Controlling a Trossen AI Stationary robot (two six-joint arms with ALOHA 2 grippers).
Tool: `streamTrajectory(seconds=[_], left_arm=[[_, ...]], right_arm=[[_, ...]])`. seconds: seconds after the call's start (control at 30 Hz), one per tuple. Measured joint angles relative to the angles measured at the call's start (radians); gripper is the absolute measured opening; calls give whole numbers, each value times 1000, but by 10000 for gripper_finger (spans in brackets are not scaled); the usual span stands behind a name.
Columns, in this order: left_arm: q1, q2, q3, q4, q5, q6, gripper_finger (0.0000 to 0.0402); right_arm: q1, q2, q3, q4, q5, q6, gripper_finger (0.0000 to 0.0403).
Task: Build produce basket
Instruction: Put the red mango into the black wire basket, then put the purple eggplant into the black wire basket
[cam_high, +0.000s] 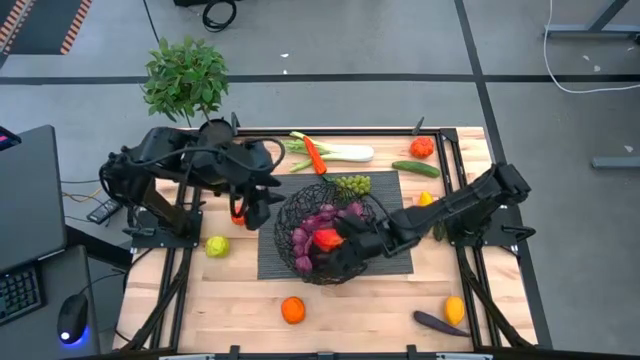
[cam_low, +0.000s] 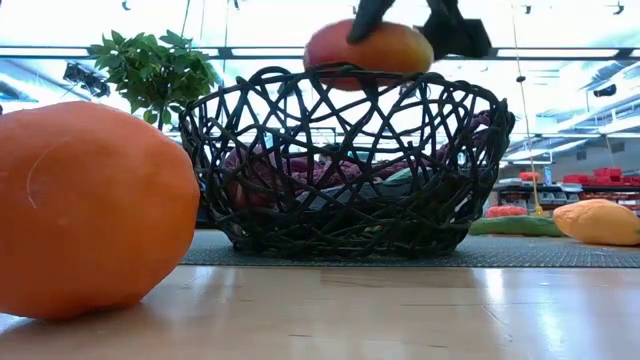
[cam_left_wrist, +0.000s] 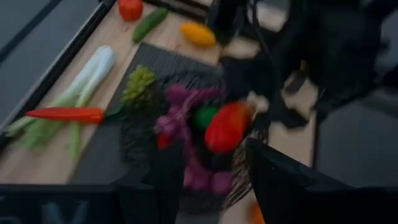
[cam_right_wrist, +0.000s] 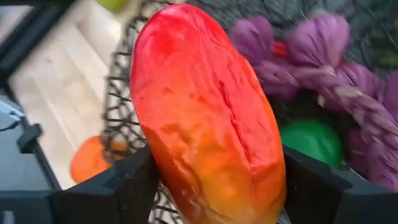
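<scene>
The black wire basket stands on a dark mat at the table's middle, with purple produce and a green piece inside. My right gripper reaches over the basket from the right and is opening around a red-orange oval fruit. The low view shows that fruit just above the basket's rim. My left gripper is open and empty, left of the basket, and also shows in the high view. My right gripper has the red-orange fruit between its two fingers, on its two long sides, near one end. The fingers lie across the fruit and slant down from the table's right. The fruit is lifted clear, over the basket's inside.
Loose produce lies around the mat: leek, red pepper, grapes, tomato, cucumber, green lemon, orange, yellow lemon, eggplant. A potted plant stands at the far left corner.
</scene>
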Motion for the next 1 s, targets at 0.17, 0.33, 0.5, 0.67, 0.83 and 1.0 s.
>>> streamTrajectory(seconds=[0.17,0.33,0.5,0.67,0.83,1.0], left_arm=[[0,5,0,-59,-37,102,186],[5,31,-2,-69,-37,133,236],[5,48,-1,-104,-37,88,305],[2,46,-2,-102,-37,27,326],[4,47,-2,-102,-37,-65,322],[2,47,-2,-99,-37,-158,314]], right_arm=[[-45,0,0,-59,-157,57,336],[-56,0,0,-47,-190,70,372],[-66,-9,0,-107,-331,54,383],[-23,-71,0,-256,-433,36,373],[85,-136,0,-366,-408,77,366],[206,-135,0,-381,-333,152,366]])
